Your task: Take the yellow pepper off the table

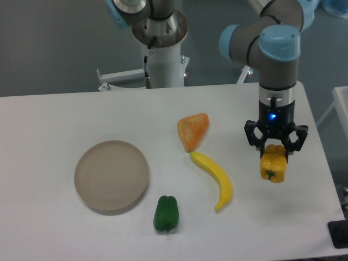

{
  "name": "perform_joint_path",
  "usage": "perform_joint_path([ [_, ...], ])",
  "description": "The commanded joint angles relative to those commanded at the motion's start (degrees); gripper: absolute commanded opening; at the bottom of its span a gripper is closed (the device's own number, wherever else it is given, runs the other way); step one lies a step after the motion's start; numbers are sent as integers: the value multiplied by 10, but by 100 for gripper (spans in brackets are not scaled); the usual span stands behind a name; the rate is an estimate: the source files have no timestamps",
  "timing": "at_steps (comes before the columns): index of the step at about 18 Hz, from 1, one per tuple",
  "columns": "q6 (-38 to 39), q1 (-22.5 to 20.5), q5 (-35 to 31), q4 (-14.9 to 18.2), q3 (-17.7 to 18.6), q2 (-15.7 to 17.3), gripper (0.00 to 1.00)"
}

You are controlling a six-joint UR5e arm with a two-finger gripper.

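Lift step: my gripper (274, 148) fingers pinch the pepper (273, 167), seemingly clear of the table (54, 228); next, hold it at about this height.

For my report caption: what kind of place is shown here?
Probably a robotics lab: a grey-and-blue robot arm on a pedestal, its claw holding a small yellow pepper above a plain white table with toy-like food.

Grey floor (49, 49) behind; bluish objects (326, 6) top right, unclear.
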State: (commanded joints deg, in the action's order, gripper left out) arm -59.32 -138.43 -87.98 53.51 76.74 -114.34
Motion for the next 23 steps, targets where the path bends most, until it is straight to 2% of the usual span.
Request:
perform_joint_path([
  [23, -5, 1, -1, 0, -10, -4, 40],
])
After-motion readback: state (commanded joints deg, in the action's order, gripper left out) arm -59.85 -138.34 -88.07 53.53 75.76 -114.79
